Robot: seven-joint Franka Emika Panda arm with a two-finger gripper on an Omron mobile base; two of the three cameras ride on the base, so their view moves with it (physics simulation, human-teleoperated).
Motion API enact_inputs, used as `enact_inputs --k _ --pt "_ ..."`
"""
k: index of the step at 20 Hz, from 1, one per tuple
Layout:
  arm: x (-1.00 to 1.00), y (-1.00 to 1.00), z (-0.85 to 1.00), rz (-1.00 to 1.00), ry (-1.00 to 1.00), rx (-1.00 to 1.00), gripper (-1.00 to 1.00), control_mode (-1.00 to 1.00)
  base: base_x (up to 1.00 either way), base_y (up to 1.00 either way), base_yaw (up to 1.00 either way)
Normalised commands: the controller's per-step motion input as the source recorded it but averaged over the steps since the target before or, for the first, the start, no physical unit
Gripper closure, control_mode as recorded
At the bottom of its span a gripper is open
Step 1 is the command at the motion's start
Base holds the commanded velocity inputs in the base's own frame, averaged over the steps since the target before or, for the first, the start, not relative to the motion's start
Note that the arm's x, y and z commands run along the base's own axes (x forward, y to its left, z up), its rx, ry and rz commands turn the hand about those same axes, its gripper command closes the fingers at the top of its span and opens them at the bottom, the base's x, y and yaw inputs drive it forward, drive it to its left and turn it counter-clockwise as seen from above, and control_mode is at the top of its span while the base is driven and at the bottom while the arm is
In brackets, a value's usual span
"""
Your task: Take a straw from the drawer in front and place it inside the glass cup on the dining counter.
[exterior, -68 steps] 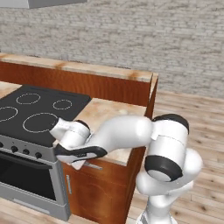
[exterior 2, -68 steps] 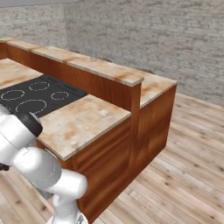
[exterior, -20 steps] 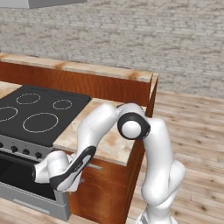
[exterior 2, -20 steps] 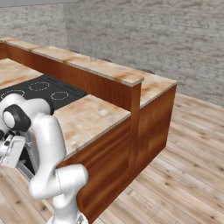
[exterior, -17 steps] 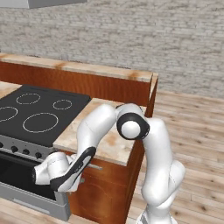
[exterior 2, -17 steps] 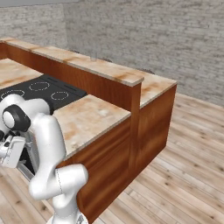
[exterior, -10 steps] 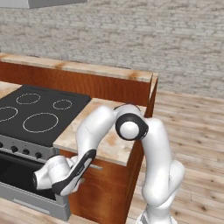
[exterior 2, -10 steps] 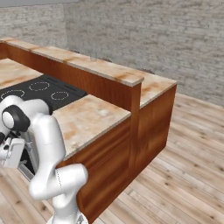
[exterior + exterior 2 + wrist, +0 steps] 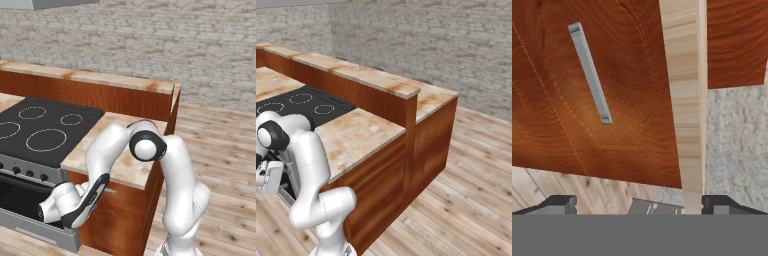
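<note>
I've brought the arm down from over the counter; a few seconds back the hand hung at stovetop height, and now it sits low in front of the cabinet, beside the oven door — so I judge the reach for the drawer is under way, nothing more. The gripper is spread about as wide as it goes and holds nothing; its two dark tips stand well apart at the bottom of the hand view.

The drawer is shut; its reddish-brown front faces the hand camera, under the small marbled top. The silver bar handle is not yet touched; in the hand view its long axis runs steeply, upper left to lower right, but that view rolls with the wrist — from the left base view the bar looks to lie level along the drawer front, just behind the hand. I'd want the jaws turned across that bar before closing.

The straw must be inside the closed drawer; I cannot see it, so its heading is unknown. The dining counter runs behind; I can't make out the cup on it.
</note>
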Motion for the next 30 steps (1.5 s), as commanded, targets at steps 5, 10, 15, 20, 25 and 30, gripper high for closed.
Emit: enact_inputs --k 5,10,15,20,25,30 --pt "0.00 0.00 0.00 0.00 -0.02 0.00 -1.00 -1.00 0.00 0.00 0.00" --pt "0.01 0.00 -0.03 0.06 0.00 0.00 -1.00 -1.00 0.00 0.00 0.00" --pt "0.00 0.00 -0.07 0.14 0.00 0.00 -1.00 -1.00 0.00 0.00 0.00" --pt "0.00 0.00 -0.08 0.12 0.00 0.00 -1.00 -1.00 0.00 0.00 0.00" --pt "0.01 0.00 -0.08 0.10 0.00 0.00 -1.00 -1.00 0.00 0.00 0.00" --pt "0.09 0.00 -0.08 0.09 0.00 0.00 -1.00 -1.00 0.00 0.00 0.00"
